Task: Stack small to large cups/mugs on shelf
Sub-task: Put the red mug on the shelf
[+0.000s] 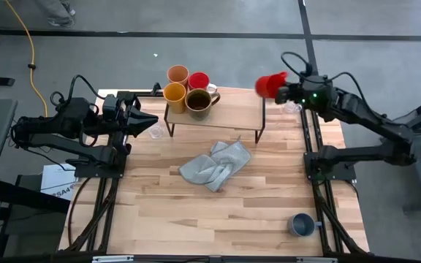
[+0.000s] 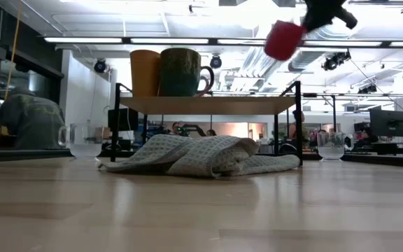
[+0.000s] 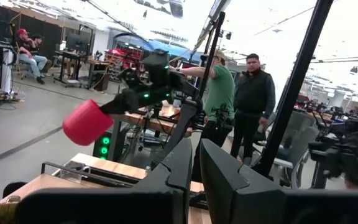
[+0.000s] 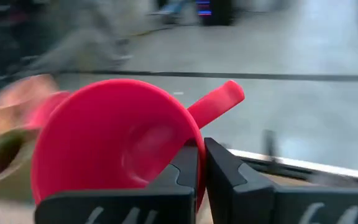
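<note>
Left of the shelf (image 1: pixel 232 109) my left gripper (image 1: pixel 150 121) waits, fingers nearly together, empty. Four mugs (image 1: pixel 187 89) crowd the shelf's left end. Above its right end, my right gripper (image 1: pixel 287 90) pinches a red mug (image 1: pixel 270 85).

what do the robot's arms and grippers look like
Both arms are dark, nearly black, jointed segments with black cables looping over them. The left gripper and right gripper each end in two flat, angular black fingers. A small green light glows on the right arm's wrist.
</note>
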Controlling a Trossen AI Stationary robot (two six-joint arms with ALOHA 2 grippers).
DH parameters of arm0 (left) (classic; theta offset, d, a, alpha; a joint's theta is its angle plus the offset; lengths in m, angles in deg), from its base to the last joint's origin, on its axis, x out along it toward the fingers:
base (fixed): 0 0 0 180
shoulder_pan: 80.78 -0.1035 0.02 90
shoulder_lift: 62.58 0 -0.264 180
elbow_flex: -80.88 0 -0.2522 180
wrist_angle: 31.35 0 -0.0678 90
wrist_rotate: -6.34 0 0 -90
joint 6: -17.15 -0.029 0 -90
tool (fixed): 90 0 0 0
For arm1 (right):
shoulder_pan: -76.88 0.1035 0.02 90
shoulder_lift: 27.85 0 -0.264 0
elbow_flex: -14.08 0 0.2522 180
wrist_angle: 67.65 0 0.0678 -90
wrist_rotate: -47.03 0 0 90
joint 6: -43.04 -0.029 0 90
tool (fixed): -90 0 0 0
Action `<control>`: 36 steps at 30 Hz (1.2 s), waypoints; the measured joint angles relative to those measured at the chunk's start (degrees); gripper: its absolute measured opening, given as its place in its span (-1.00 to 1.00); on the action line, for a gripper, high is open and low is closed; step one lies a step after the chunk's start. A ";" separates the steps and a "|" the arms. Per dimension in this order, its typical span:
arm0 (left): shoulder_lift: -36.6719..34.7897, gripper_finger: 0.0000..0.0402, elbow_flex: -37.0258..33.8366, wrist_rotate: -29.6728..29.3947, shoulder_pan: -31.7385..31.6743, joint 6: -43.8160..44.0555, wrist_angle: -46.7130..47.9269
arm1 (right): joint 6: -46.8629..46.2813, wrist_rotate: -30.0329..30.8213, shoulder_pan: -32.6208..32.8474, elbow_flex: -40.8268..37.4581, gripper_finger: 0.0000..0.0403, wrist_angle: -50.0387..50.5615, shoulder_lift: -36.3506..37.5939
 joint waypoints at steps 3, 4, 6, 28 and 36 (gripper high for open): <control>0.45 -0.91 0.00 0.00 -0.01 0.03 -0.01 | 3.45 -3.90 4.82 0.00 -1.00 -4.28 -0.01; 0.72 -0.93 0.00 0.00 0.00 0.05 -0.01 | 4.36 -4.67 6.53 0.00 -1.00 -5.39 -0.10; 1.44 -0.96 0.00 -0.02 -0.01 0.04 0.03 | 5.54 -5.71 10.12 0.00 -1.00 -8.66 -0.39; 6.19 -0.99 0.00 0.17 0.01 0.47 -2.01 | 16.53 -16.62 32.82 -0.02 -1.00 -28.18 -8.81; 6.19 -0.98 0.00 0.20 0.01 1.21 -1.98 | 16.55 -16.49 32.85 -0.02 -1.00 -28.59 -9.16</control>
